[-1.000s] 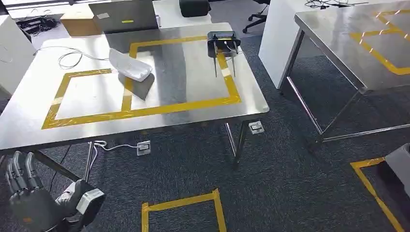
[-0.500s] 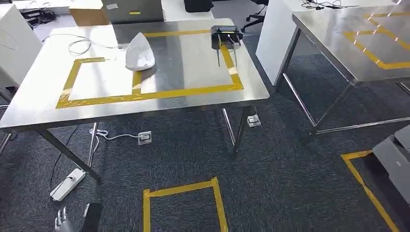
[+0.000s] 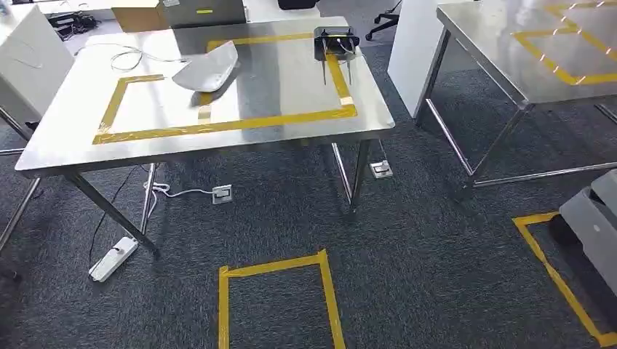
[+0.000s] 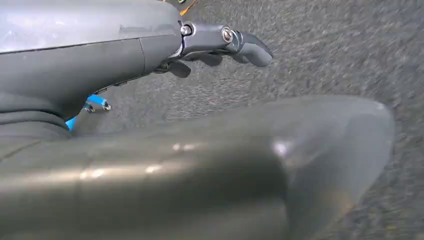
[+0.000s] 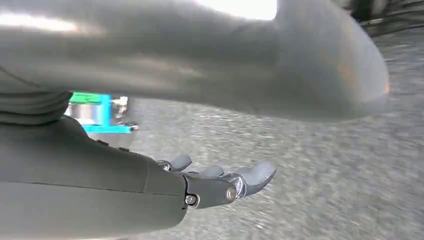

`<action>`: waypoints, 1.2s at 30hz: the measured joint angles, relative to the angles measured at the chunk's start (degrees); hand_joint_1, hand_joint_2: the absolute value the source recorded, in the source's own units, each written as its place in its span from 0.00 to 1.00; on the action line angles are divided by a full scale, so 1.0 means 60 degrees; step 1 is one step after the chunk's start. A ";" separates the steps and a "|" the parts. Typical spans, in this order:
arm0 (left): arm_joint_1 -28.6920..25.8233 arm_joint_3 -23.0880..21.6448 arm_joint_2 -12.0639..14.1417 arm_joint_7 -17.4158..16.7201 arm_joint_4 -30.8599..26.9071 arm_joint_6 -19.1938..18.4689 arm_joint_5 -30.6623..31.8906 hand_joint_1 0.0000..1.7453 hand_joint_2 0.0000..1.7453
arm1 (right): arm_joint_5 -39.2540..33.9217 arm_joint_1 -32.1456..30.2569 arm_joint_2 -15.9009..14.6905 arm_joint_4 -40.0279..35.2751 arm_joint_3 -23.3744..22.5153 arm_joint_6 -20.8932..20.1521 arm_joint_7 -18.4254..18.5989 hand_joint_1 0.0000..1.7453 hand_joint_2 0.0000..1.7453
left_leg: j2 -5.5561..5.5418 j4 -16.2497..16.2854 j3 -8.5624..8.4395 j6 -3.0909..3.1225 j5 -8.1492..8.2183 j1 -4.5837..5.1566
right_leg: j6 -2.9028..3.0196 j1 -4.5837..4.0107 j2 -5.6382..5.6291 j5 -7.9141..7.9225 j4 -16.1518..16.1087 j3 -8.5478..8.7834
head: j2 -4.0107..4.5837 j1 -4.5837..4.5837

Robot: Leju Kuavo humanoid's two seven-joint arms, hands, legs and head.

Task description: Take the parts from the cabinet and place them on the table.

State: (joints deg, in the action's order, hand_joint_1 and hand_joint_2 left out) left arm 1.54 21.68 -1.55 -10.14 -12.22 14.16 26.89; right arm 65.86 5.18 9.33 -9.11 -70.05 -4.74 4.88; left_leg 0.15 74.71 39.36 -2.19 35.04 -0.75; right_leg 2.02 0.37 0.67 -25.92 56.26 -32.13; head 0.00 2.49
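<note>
A white curved shell part [image 3: 207,67] lies on the steel table [image 3: 218,142], across the tape line between its two yellow-taped rectangles. A black part with two thin prongs [image 3: 335,45] stands at the table's far right, on the tape. My left hand [image 4: 165,45] hangs over dark carpet with its fingers [image 4: 250,47] stretched out and nothing in it. My right hand [image 5: 150,185] hangs the same way over carpet, its fingers [image 5: 250,175] apart and holding nothing.
A second steel table [image 3: 538,65] stands to the right across a carpet aisle. A grey cabinet corner [image 3: 593,218] sits at the right edge inside yellow floor tape. A power strip [image 3: 113,259] and floor sockets [image 3: 222,193] lie under the near table. A taped floor square [image 3: 276,305] lies in front.
The camera has moved, so the table sits higher in the picture. My left hand has dropped out of the head view. The white shell lies turned differently on the table.
</note>
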 joint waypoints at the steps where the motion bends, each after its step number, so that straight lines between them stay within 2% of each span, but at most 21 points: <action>1: 0.0000 0.0000 0.0000 0.0137 0.0022 -0.0209 0.0126 0.00 0.00 | 0.0011 0.0002 0.0000 0.0000 0.0004 0.0000 0.0047 0.00 0.00 | 0.0001 0.0030 -0.0159 -0.0036 -0.0301 -0.0027 | -0.0039 0.0020 0.0010 0.0098 0.0042 -0.0133 | 0.0000 0.0004; 3: 0.0059 -0.0029 -0.0004 0.0525 0.0040 -0.0448 0.0448 0.00 0.00 | -0.0007 0.0003 0.0000 0.0000 0.0004 -0.0055 -0.0085 0.00 0.00 | 0.0004 -0.0938 -0.0992 -0.0115 -0.1015 -0.0098 | -0.0154 0.0096 0.0015 0.0252 0.0193 -0.0472 | 0.0000 0.0018; 4: 0.0142 -0.0080 -0.0015 0.0630 0.0040 -0.0502 0.0612 0.00 0.00 | -0.0018 0.0018 0.0000 0.0000 0.0004 -0.0058 -0.0176 0.00 0.00 | -0.0006 -0.1909 -0.1667 -0.0182 -0.1033 -0.0155 | -0.0238 0.0128 0.0018 0.0310 0.0305 -0.0624 | 0.0000 0.0047; 5: 0.0274 -0.0167 -0.0084 0.0630 0.0051 -0.0578 0.0782 0.00 0.00 | -0.0022 0.0023 -0.0018 -0.0004 0.0004 -0.0051 -0.0241 0.00 0.00 | -0.0065 -0.2623 -0.2175 -0.0247 -0.0556 -0.0084 | -0.0323 0.0097 0.0020 0.0368 0.0361 -0.0738 | 0.0000 0.0051; 6: 0.0381 -0.0255 -0.0084 0.0630 0.0054 -0.0647 0.0982 0.00 0.00 | -0.0022 0.0027 -0.0007 -0.0004 0.0004 -0.0040 -0.0291 0.00 0.00 | -0.0119 -0.2856 -0.2203 -0.0033 -0.0483 -0.0046 | -0.0378 0.0071 0.0040 0.0452 0.0389 -0.0767 | 0.0000 0.0105; 9: 0.0610 -0.0502 -0.0127 0.0524 0.0087 -0.0750 0.1238 0.00 0.00 | -0.0022 0.0021 -0.0007 -0.0004 0.0004 -0.0026 -0.0339 0.00 0.00 | -0.0081 -0.2761 -0.1939 0.0213 -0.0616 0.0000 | -0.0549 0.0111 0.0027 0.0711 0.0320 -0.0778 | 0.0000 0.0157; 10: 0.0676 -0.0547 -0.0149 0.0495 0.0109 -0.0761 0.1271 0.00 0.00 | -0.0022 0.0004 -0.0007 -0.0004 0.0004 -0.0022 -0.0339 0.00 0.00 | -0.0015 -0.2774 -0.1849 0.0383 -0.0724 -0.0031 | -0.0613 0.0150 -0.0003 0.0554 0.0409 -0.0820 | 0.0000 0.0160; 12: 0.0766 -0.0722 -0.0164 0.0466 0.0124 -0.0848 0.1505 0.00 0.00 | -0.0015 -0.0007 0.0011 0.0000 0.0007 -0.0026 -0.0321 0.00 0.00 | 0.0022 -0.2769 -0.1624 0.0556 -0.0917 -0.0015 | -0.0653 0.0133 -0.0037 -0.0574 0.1316 -0.1135 | 0.0000 0.0168; 14: 0.0849 -0.0871 -0.0164 0.0378 0.0131 -0.0925 0.1672 0.00 0.00 | -0.0055 0.0005 0.0011 0.0000 0.0004 0.0000 -0.0394 0.00 0.00 | 0.0041 -0.2753 -0.1372 0.0598 -0.1154 0.0037 | -0.0667 0.0112 -0.0059 -0.1506 0.2773 -0.1501 | 0.0000 0.0211; 16: 0.0889 -0.0995 -0.0168 0.0306 0.0138 -0.0983 0.1800 0.00 0.00 | -0.0135 0.0008 0.0007 0.0000 0.0004 0.0073 -0.0478 0.00 0.00 | 0.0052 -0.2695 -0.1015 0.0610 -0.1396 0.0093 | -0.0601 0.0076 -0.0063 -0.1353 0.3373 -0.1382 | 0.0000 0.0219; 19: 0.0890 -0.1221 -0.0186 0.0083 0.0160 -0.1078 0.2036 0.00 0.00 | -0.0175 0.0011 0.0007 0.0000 0.0004 0.0157 -0.0164 0.00 0.00 | 0.0050 -0.2620 -0.0624 0.0583 -0.1657 0.0154 | -0.0347 -0.0048 -0.0089 -0.0492 0.1591 0.0107 | 0.0000 0.0230; 20: 0.0895 -0.1260 -0.0236 0.0003 0.0164 -0.1121 0.2011 0.00 0.00 | -0.0208 0.0030 0.0000 -0.0004 0.0000 0.0193 -0.0007 0.00 0.00 | 0.0057 -0.2607 -0.0567 0.0566 -0.1744 0.0145 | -0.0182 -0.0111 -0.0099 -0.0854 0.0659 0.0661 | 0.0000 0.0226; 21: 0.0895 -0.1271 -0.0237 -0.0059 0.0171 -0.1125 0.1974 0.00 0.00 | -0.0277 0.0030 -0.0004 0.0000 -0.0011 0.0240 0.0105 0.00 0.00 | 0.0046 -0.2609 -0.0530 0.0494 -0.1835 0.0166 | -0.0192 -0.0122 -0.0092 -0.1006 0.0076 0.0954 | 0.0000 0.0219; 24: 0.0870 -0.1301 -0.0237 -0.0190 0.0193 -0.1129 0.2003 0.00 0.00 | -0.0295 0.0018 0.0000 0.0000 -0.0040 0.0361 0.0313 0.00 0.00 | 0.0053 -0.2789 -0.0539 0.0314 -0.2138 0.0099 | -0.0121 -0.0210 -0.0098 -0.0770 0.0091 0.0781 | 0.0000 0.0299; 25: 0.0832 -0.1300 -0.0218 -0.0226 0.0215 -0.1129 0.2018 0.00 0.00 | -0.0288 0.0011 0.0011 0.0000 -0.0047 0.0408 0.0386 0.00 0.00 | 0.0046 -0.2784 -0.0510 0.0250 -0.2145 0.0136 | -0.0051 -0.0077 -0.0079 -0.0581 -0.0069 0.0749 | 0.0000 0.0291; 26: 0.0795 -0.1304 -0.0215 -0.0263 0.0222 -0.1132 0.2025 0.00 0.00 | -0.0273 0.0024 0.0029 0.0000 -0.0055 0.0441 0.0452 0.00 1.00 | 0.0001 -0.2646 -0.0445 0.0197 -0.1799 0.0105 | -0.0011 -0.0074 -0.0026 -0.0462 -0.0110 0.0666 | 0.0000 0.0291; 29: 0.0791 -0.1304 -0.0215 -0.0190 0.0240 -0.1132 0.1908 0.00 0.00 | -0.0303 0.0014 0.0047 0.0000 -0.0084 0.0452 0.0448 0.00 1.00 | -0.0015 -0.0816 -0.0059 0.0041 -0.0052 0.0037 | 0.0048 -0.0067 -0.0019 -0.0114 -0.0054 0.0217 | 0.0000 0.0251; 31: 0.0794 -0.1304 -0.0215 -0.0175 0.0247 -0.1132 0.1868 0.00 0.00 | -0.0302 0.0014 0.0055 0.0000 -0.0091 0.0444 0.0335 0.00 1.00 | -0.0014 0.0092 -0.0057 -0.0036 -0.0076 0.0010 | 0.0009 -0.0047 0.0012 0.0098 0.0029 -0.0138 | 0.0000 0.0251; 32: 0.0794 -0.1304 -0.0215 -0.0175 0.0248 -0.1136 0.1872 0.00 0.00 | -0.0299 0.0015 0.0069 0.0000 -0.0091 0.0444 0.0273 0.00 1.00 | -0.0012 0.0046 -0.0275 -0.0063 -0.0487 -0.0008 | -0.0028 -0.0022 0.0020 0.0208 0.0097 -0.0286 | 0.0000 0.0251; 34: 0.0826 -0.1304 -0.0215 -0.0197 0.0244 -0.1147 0.1927 0.00 0.00 | -0.0270 0.0026 0.0076 0.0000 -0.0091 0.0452 0.0211 0.00 1.00 | -0.0013 -0.1038 -0.1221 -0.0121 -0.1108 -0.0062 | -0.0137 0.0040 0.0032 0.0392 0.0286 -0.0707 | 0.0000 0.0255; 36: 0.0919 -0.1304 -0.0244 -0.0183 0.0237 -0.1176 0.1927 0.00 0.00 | -0.0266 0.0047 0.0066 -0.0004 -0.0095 0.0463 0.0160 0.00 1.00 | -0.0060 -0.2756 -0.2387 -0.0141 -0.0351 -0.0024 | -0.0279 0.0009 0.0031 0.0524 0.0473 -0.0930 | 0.0000 0.0237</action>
State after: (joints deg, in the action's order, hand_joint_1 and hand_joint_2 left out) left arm 7.05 13.86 -3.02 -11.24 -10.80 7.10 38.45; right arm 64.26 5.46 9.73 -9.14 -70.62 -1.97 5.84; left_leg -0.21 58.18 25.04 -3.03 32.94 -0.89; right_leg 0.35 0.42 0.86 -22.77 59.10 -37.71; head 0.00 3.91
